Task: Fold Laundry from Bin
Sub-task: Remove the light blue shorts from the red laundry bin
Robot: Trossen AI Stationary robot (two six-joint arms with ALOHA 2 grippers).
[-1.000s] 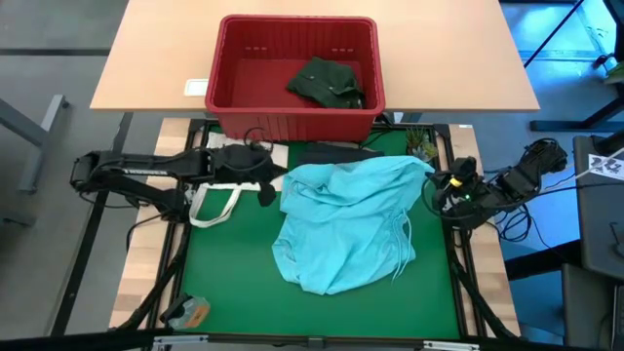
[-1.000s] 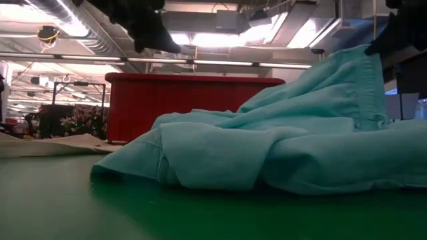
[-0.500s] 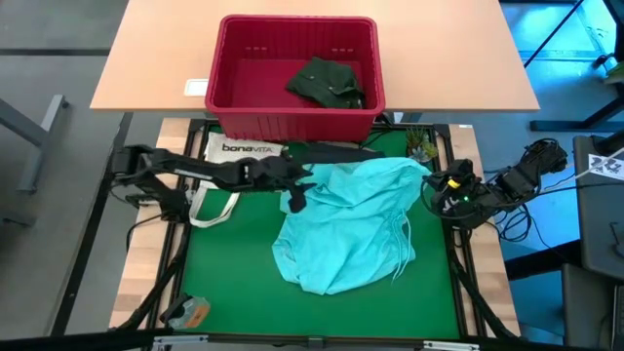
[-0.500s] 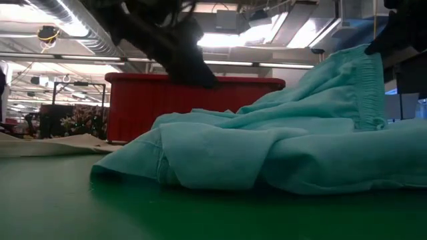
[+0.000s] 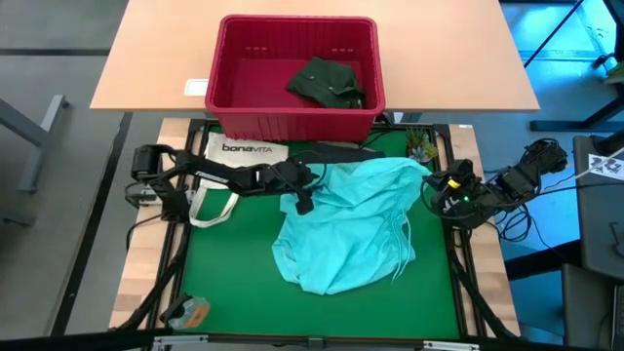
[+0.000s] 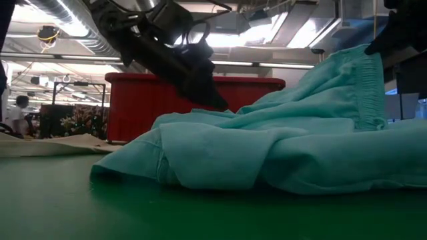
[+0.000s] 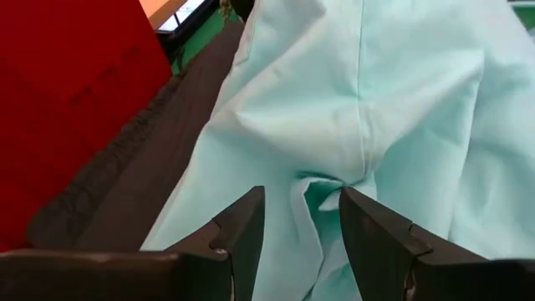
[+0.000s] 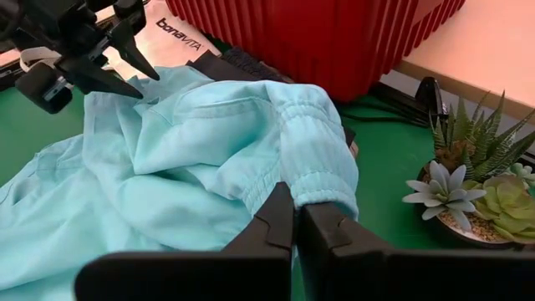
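One camera is looking straight down from high up on the whole green mat (image 5: 224,273) and the red bin (image 5: 296,76) at its far edge, and another is sitting low on the mat, looking flat across it, very near the turquoise cloth (image 6: 280,147). Two more are riding on the arms' wrists, looking close past their own fingers. All four are seeing the turquoise cloth and the bin.

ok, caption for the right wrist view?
Right gripper pinching the turquoise garment's waistband; open left gripper at its far edge.
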